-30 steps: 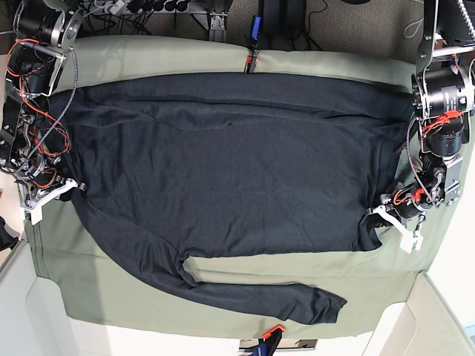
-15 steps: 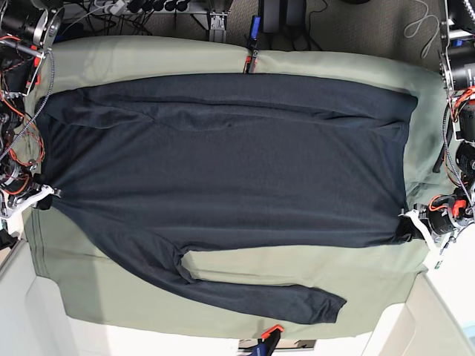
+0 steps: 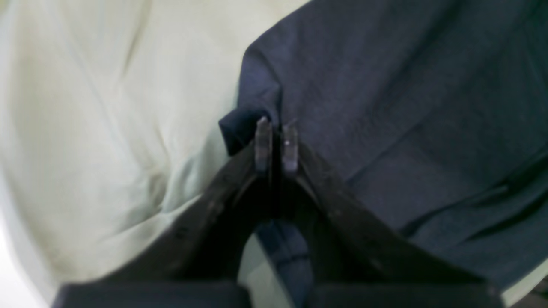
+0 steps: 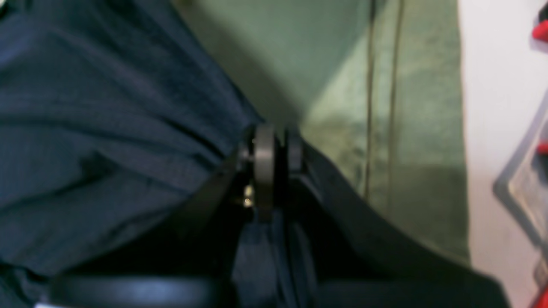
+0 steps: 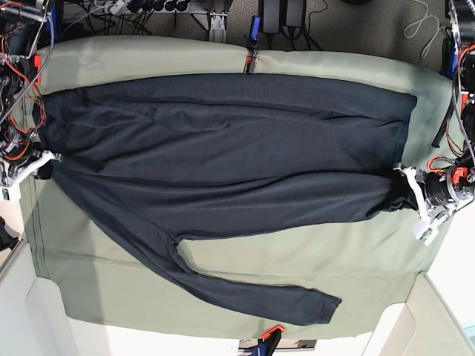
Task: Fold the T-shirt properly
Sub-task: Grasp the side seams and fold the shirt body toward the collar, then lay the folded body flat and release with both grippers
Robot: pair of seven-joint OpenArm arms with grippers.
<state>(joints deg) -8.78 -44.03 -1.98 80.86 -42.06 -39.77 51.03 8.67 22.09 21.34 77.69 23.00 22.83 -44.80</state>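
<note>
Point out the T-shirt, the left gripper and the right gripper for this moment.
T-shirt (image 5: 223, 148), base view, middle of the body.
left gripper (image 3: 276, 143), left wrist view, between the fingertips pinching the shirt's edge.
right gripper (image 4: 276, 149), right wrist view, between the fingertips clamped on the shirt's edge.

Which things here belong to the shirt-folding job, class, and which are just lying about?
Part of the job:
- T-shirt
- left gripper, pinching one edge of it
- right gripper, pinching the opposite edge

Just lying about:
- green table cloth
- clamps at the table edges
</note>
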